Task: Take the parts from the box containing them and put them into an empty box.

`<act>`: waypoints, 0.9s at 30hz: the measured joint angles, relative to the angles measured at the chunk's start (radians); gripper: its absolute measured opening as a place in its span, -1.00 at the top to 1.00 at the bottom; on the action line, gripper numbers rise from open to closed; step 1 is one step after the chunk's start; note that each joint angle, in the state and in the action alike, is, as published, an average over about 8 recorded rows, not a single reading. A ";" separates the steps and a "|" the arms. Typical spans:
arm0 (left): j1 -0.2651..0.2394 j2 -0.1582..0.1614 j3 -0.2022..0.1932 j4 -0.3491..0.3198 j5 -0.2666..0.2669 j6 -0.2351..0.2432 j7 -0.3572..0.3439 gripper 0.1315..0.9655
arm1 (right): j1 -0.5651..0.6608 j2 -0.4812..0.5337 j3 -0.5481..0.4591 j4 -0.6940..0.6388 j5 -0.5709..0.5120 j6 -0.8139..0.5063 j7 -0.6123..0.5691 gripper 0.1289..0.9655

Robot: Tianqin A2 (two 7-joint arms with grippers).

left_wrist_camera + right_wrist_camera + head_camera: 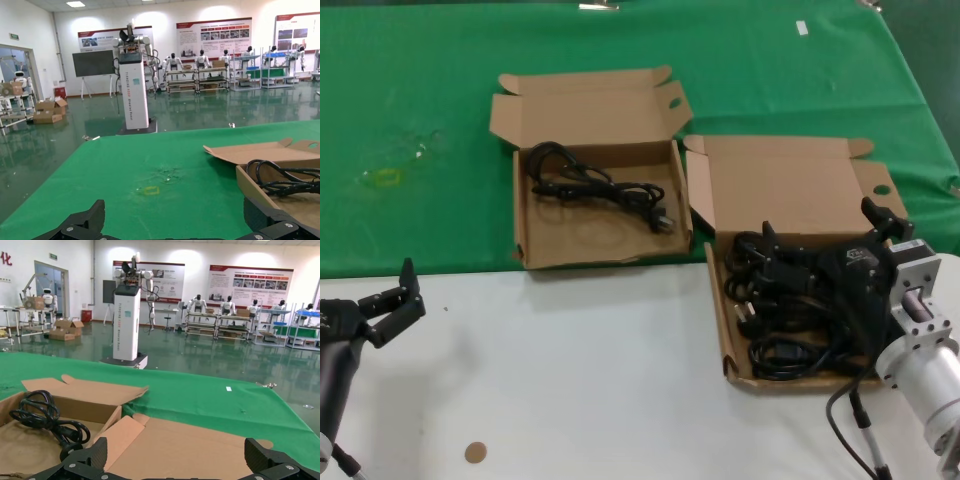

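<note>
Right gripper [817, 240] spread wide over the cords [775, 300] in the right box [790, 180], none between its fingers; left gripper [388, 300] released, parked

Glossy green floor [60, 135], seemingly poster-lined white walls [200, 265].

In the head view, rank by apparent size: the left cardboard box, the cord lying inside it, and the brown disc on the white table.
1. Left cardboard box
2. Cord
3. Brown disc
</note>
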 joint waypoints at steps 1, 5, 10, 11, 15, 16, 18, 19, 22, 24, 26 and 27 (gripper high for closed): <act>0.000 0.000 0.000 0.000 0.000 0.000 0.000 -1.00 | 0.000 0.000 0.000 0.000 0.000 0.000 0.000 -1.00; 0.000 0.000 0.000 0.000 0.000 0.000 0.000 -1.00 | 0.000 0.000 0.000 0.000 0.000 0.000 0.000 -1.00; 0.000 0.000 0.000 0.000 0.000 0.000 0.000 -1.00 | 0.000 0.000 0.000 0.000 0.000 0.000 0.000 -1.00; 0.000 0.000 0.000 0.000 0.000 0.000 0.000 -1.00 | 0.000 0.000 0.000 0.000 0.000 0.000 0.000 -1.00; 0.000 0.000 0.000 0.000 0.000 0.000 0.000 -1.00 | 0.000 0.000 0.000 0.000 0.000 0.000 0.000 -1.00; 0.000 0.000 0.000 0.000 0.000 0.000 0.000 -1.00 | 0.000 0.000 0.000 0.000 0.000 0.000 0.000 -1.00; 0.000 0.000 0.000 0.000 0.000 0.000 0.000 -1.00 | 0.000 0.000 0.000 0.000 0.000 0.000 0.000 -1.00; 0.000 0.000 0.000 0.000 0.000 0.000 0.000 -1.00 | 0.000 0.000 0.000 0.000 0.000 0.000 0.000 -1.00; 0.000 0.000 0.000 0.000 0.000 0.000 0.000 -1.00 | 0.000 0.000 0.000 0.000 0.000 0.000 0.000 -1.00; 0.000 0.000 0.000 0.000 0.000 0.000 0.000 -1.00 | 0.000 0.000 0.000 0.000 0.000 0.000 0.000 -1.00; 0.000 0.000 0.000 0.000 0.000 0.000 0.000 -1.00 | 0.000 0.000 0.000 0.000 0.000 0.000 0.000 -1.00; 0.000 0.000 0.000 0.000 0.000 0.000 0.000 -1.00 | 0.000 0.000 0.000 0.000 0.000 0.000 0.000 -1.00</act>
